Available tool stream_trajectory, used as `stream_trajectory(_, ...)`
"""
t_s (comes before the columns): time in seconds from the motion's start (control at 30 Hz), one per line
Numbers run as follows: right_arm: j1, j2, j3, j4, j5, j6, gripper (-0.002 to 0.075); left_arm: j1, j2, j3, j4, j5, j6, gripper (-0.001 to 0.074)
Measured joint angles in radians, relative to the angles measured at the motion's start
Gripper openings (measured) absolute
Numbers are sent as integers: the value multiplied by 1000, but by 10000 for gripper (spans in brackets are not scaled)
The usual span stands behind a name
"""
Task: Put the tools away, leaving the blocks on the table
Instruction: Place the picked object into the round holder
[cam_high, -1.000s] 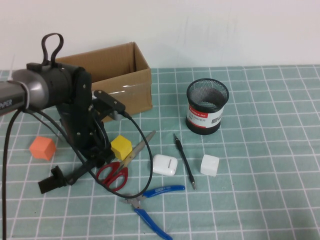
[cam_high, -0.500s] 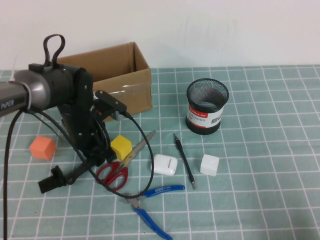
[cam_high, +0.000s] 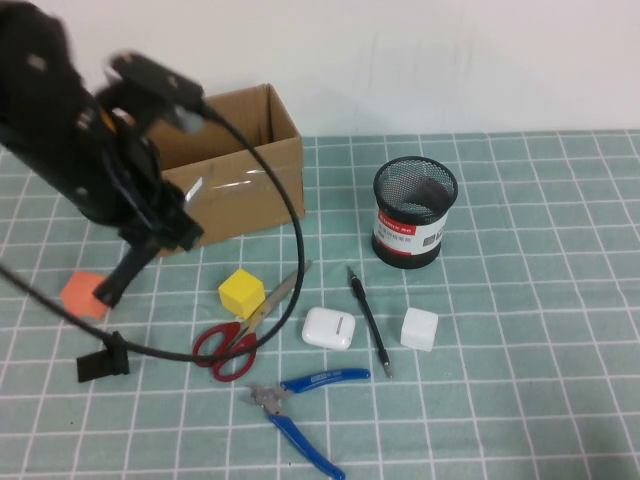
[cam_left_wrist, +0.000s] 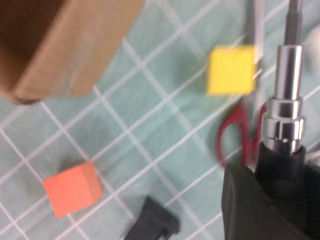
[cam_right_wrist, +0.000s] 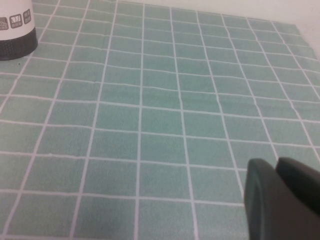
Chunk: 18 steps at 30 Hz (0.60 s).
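My left gripper (cam_high: 168, 236) is raised in front of the cardboard box and shut on the black-handled screwdriver (cam_high: 124, 276) (cam_left_wrist: 284, 116), whose metal shaft points up, away from the orange block (cam_high: 82, 295) (cam_left_wrist: 72, 188). On the table lie the red-handled scissors (cam_high: 234, 341) (cam_left_wrist: 239, 141), the blue-handled pliers (cam_high: 306, 400) and the thin black pen-like tool (cam_high: 368, 320). The yellow block (cam_high: 241, 293) (cam_left_wrist: 231, 70) sits by the scissors and the white block (cam_high: 419, 329) by the pen tool. My right gripper (cam_right_wrist: 281, 196) is shut over bare cloth, outside the high view.
An open cardboard box (cam_high: 240, 170) (cam_left_wrist: 60, 45) stands at the back left, a black mesh cup (cam_high: 414, 212) at centre back. A white earbud case (cam_high: 329, 328) and a small black bracket (cam_high: 101, 362) (cam_left_wrist: 152, 225) lie on the cloth. The left arm's cable loops over the scissors.
The left gripper closed on the screwdriver and lifted it up and to the left, off the cloth beside the scissors. The other things have not moved.
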Motion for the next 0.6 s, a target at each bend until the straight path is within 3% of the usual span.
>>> stream_trajectory(0.2, 0, 0, 0, 0, 0, 0, -6, -36, -162, 34, -42, -123, -2, 178)
stream_trajectory(0.43, 0, 0, 0, 0, 0, 0, -6, -183, -279, 358, -76, -740, -51, 178)
stream_trajectory(0.6, 0, 0, 0, 0, 0, 0, -6, -262, -212, 532, -75, -1220, -128, 178)
